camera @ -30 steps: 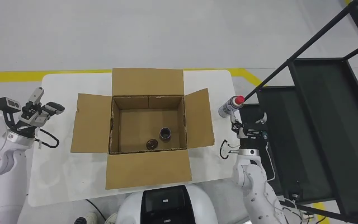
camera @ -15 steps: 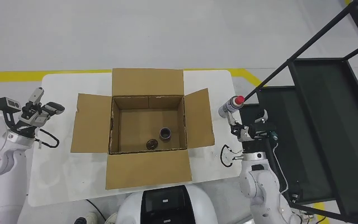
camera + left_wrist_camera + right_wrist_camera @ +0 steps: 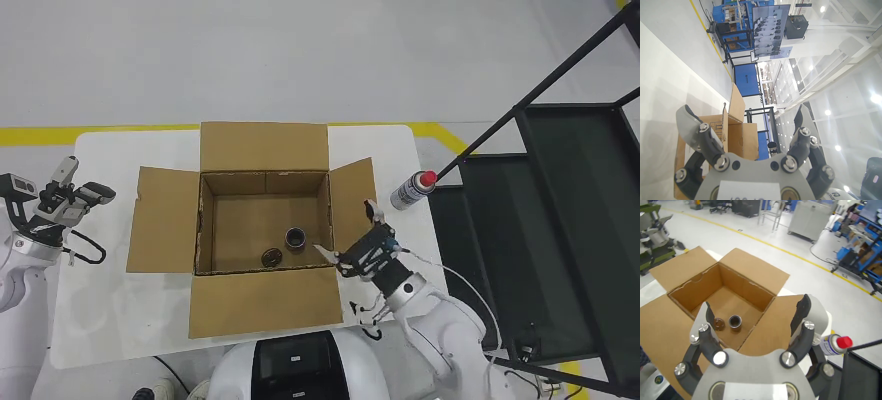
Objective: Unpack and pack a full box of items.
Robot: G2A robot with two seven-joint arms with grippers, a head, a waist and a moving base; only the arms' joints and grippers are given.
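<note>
One brown cardboard box [image 3: 264, 147], flaps spread, centre of white table [image 3: 100, 300]; holds dark metal cylinder [image 3: 295, 237] and dark round disc [image 3: 271, 257], near-right. Above that corner, right gripper [image 3: 345, 230], fingers wide. Far left, left gripper [image 3: 85, 177], fingers wide.

A white counter [image 3: 100, 310] carries an open cardboard box [image 3: 262, 300] at its middle, its four flaps spread outward. A red-capped spray can [image 3: 411, 190] sits at the right edge, near the box's right flap.
</note>
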